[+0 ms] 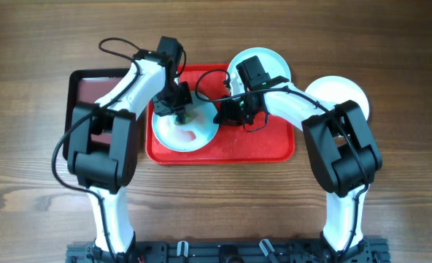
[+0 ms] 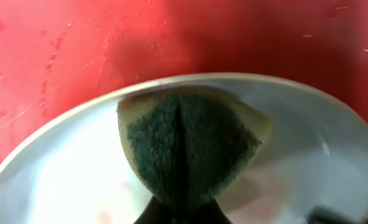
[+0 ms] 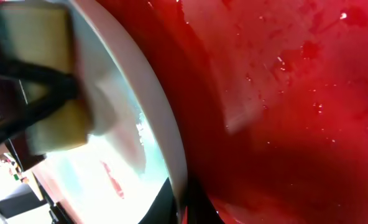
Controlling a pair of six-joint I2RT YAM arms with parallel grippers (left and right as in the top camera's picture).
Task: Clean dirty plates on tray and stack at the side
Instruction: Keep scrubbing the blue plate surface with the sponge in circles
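Clamped tight on a sponge, the left gripper presses the folded pad's yellow foam side down onto a pale aqua plate. Its jaws are fully closed around the sponge's lower end, whose yellow foam shows along the top and side edges in the left wrist view. The sponge touches the plate near its middle.

Across the same plate, the right gripper is pinched shut on the right-hand rim. In the right wrist view one dark finger sits on each side of the thin white edge, with the sponge and the left fingers showing blurred beyond. A red sauce smear lies on the plate's floor, near its middle and on the side nearer the robot than the sponge.

This plate rests in the left half of the red tray, whose bare right half is speckled with wet spots.

A second plate sits at the tray's far right corner, overlapping the rim and partly hidden by the right arm. A white third plate lies on the wooden table right of the tray — apart from it. A dark maroon tray lies off to the left, under the left arm.
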